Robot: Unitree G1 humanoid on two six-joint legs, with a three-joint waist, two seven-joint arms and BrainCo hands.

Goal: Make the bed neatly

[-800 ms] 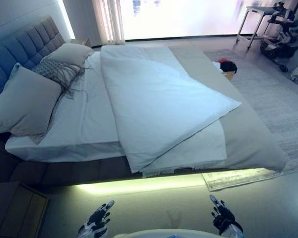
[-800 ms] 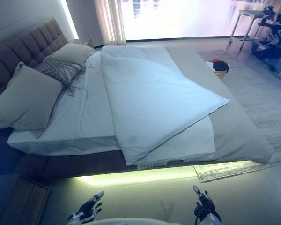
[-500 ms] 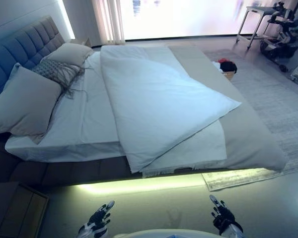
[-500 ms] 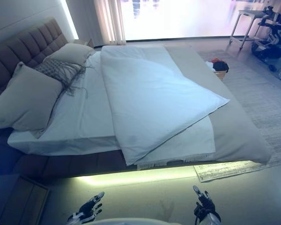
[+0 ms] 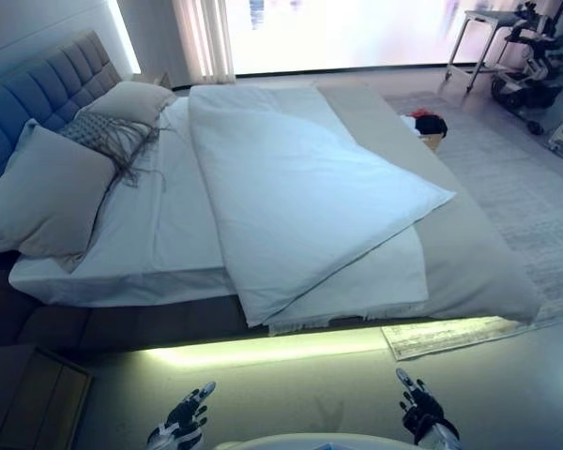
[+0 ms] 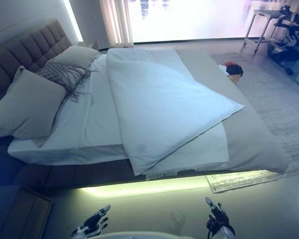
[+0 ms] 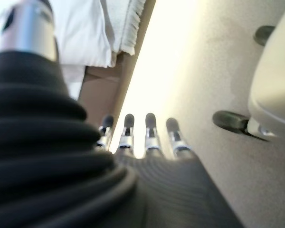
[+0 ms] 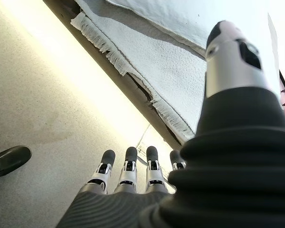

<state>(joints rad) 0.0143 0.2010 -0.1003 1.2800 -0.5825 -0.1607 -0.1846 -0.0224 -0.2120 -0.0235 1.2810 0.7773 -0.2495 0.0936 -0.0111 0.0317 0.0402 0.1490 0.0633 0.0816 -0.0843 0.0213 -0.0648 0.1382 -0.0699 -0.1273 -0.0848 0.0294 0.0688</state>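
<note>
The bed point(image 5: 38, 286) lies ahead with a padded headboard point(image 5: 38, 89) at the left. A white duvet point(image 5: 300, 197) lies askew across it, one corner pointing right and one hanging over the near edge. A fringed white blanket point(image 5: 375, 281) shows under it, and a grey cover point(image 5: 469, 253) on the foot side. Two large pillows point(image 5: 42, 192) and a tasselled cushion point(image 5: 103, 136) lie by the headboard. My left hand point(image 5: 183, 422) and right hand point(image 5: 418, 412) hang low over the floor, well short of the bed, both open and empty.
A wooden nightstand point(image 5: 23, 398) stands at the lower left. A pale rug point(image 5: 535, 202) lies right of the bed. A small basket with red and black things point(image 5: 427, 127) sits beside the bed. A metal table point(image 5: 483, 37) and equipment stand at the far right.
</note>
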